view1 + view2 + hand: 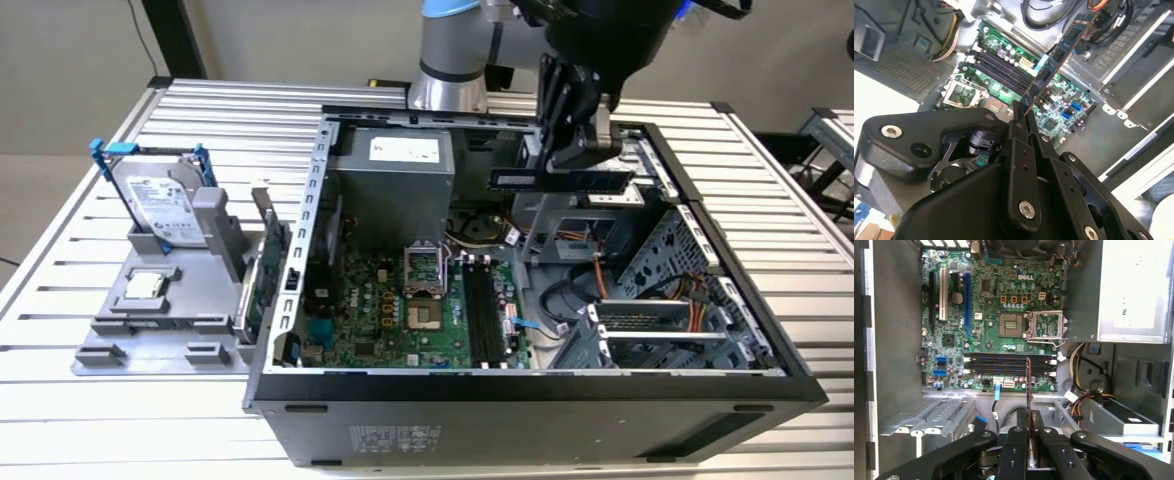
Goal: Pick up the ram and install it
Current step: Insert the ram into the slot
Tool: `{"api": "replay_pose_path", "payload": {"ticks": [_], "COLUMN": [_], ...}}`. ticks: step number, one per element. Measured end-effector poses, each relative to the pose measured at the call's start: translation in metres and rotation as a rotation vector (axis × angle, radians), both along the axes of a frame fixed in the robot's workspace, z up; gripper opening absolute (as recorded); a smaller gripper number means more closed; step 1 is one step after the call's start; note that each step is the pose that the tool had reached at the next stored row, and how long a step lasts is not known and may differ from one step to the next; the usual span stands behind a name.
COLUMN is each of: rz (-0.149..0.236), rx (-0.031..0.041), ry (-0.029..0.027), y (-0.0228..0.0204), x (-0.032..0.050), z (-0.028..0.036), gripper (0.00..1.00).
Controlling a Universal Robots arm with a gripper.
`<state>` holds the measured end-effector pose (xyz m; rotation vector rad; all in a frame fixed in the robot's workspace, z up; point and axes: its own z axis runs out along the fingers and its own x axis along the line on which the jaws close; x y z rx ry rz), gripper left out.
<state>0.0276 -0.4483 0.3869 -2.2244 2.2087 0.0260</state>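
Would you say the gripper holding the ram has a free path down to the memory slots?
Probably yes: the gripper holds the ram above the open case, and the memory slots lie bare, with nothing lying across them.

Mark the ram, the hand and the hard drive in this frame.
ram (1051,62), second wrist view, middle of its chip face.
hand (1028,422), first wrist view, between the fingertips shut on the ram's edge.
hard drive (160,205), exterior view, on its silver label face.
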Motion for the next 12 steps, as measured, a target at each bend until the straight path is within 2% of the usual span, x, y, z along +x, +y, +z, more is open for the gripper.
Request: {"api": "replay_pose_path", "payload": {"ticks": [3, 4, 12], "rz": [0.000, 0.000, 0.000], "rx": [-0.0001, -0.0003, -0.0003], "ry": [0.0001, 0.0001, 0.0000], "y": [0.0075, 0.0084, 0.0078], "x": [0.0000, 0.0001, 0.0000], "z": [0.0000, 0.0001, 0.0001], "gripper": [0.00, 0.00, 0.00]}}
